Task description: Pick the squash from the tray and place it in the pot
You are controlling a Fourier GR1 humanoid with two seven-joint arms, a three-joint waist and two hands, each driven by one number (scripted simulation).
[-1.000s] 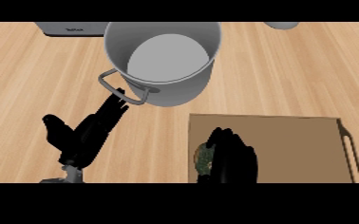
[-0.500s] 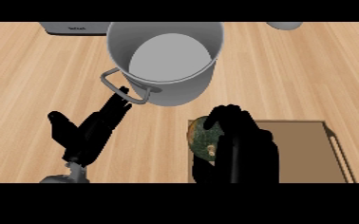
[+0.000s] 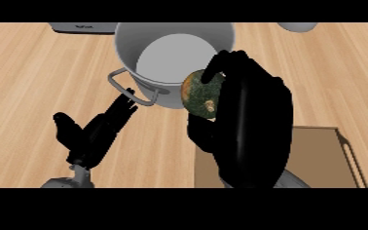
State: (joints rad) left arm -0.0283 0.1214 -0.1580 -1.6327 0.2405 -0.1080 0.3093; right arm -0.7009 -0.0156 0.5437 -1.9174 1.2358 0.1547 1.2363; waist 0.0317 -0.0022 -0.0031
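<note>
The right hand (image 3: pixel 248 112) is curled round the squash (image 3: pixel 199 93), fingers over the top of it and the thumb below, so that only the left part of the squash shows past the black palm. The squash is mottled green and tan with a pale stem end, and it is held off the worktop (image 3: pixel 43 73), right at the near right side of the pot (image 3: pixel 174 53), overlapping the rim there; whether it touches the rim cannot be told. The pot is grey and stands toward the far edge of the worktop, near the middle, with a pale inside and a loop handle on its near left side. The tray (image 3: pixel 327 151) is a flat brown board at the near right corner of the worktop, mostly hidden under the right hand and forearm, with a slot handle showing at its right end. The left hand (image 3: pixel 97 131) lies at the near left of the worktop, open, its fingers straight and pointing up toward the pot's handle, their tips just beside it, holding nothing. At the far edge a grey box (image 3: pixel 82 27) shows on the left and a pale round thing (image 3: pixel 298 26) on the right, both cut off.
</note>
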